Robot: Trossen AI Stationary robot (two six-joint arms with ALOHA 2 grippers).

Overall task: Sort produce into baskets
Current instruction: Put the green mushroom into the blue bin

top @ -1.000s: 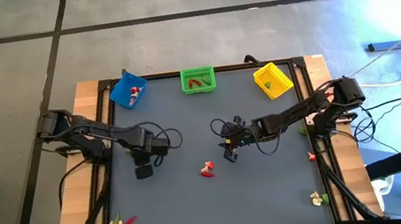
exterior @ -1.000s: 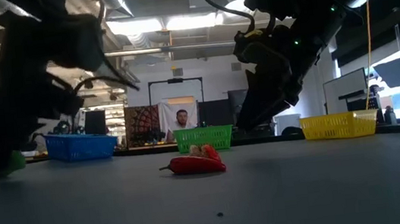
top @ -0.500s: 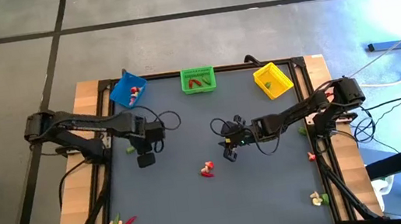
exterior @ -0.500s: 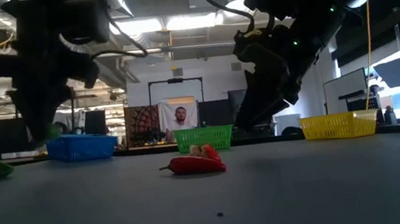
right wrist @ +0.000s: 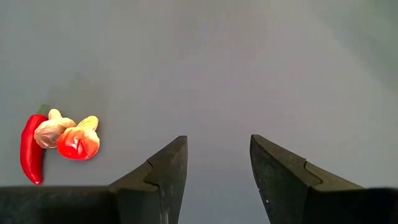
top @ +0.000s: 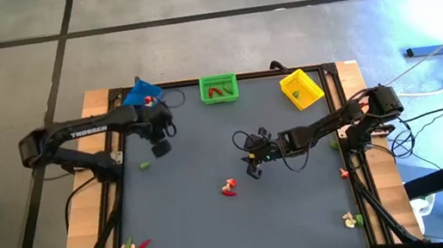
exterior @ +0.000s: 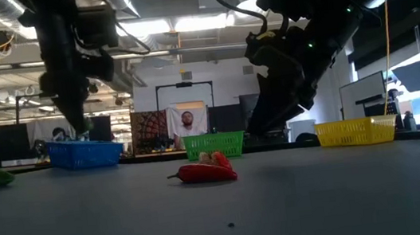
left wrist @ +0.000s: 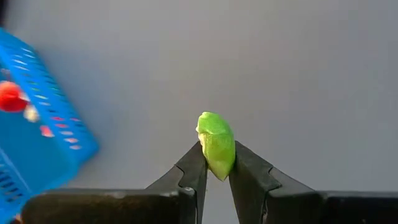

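The step in hand looks like carrying: the left gripper (left wrist: pixel 216 167) has its jaws closed on a small green piece (left wrist: pixel 216 143) and hangs just beside the blue basket (top: pixel 139 95), at about 10 o'clock on the worktop (top: pixel 243 216). The green basket (top: pixel 218 89) stands at 12 o'clock and the yellow basket (top: pixel 301 88) at 1 o'clock. The right gripper (right wrist: pixel 216 163) waits near the centre, jaws open and empty, with the red chili cluster (top: pixel 229 187) near it. Next, I think, the left arm must centre over the right basket before it lets go.

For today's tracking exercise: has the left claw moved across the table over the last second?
Yes. In the high view the left claw, shut on a green piece, has moved up toward the blue basket.
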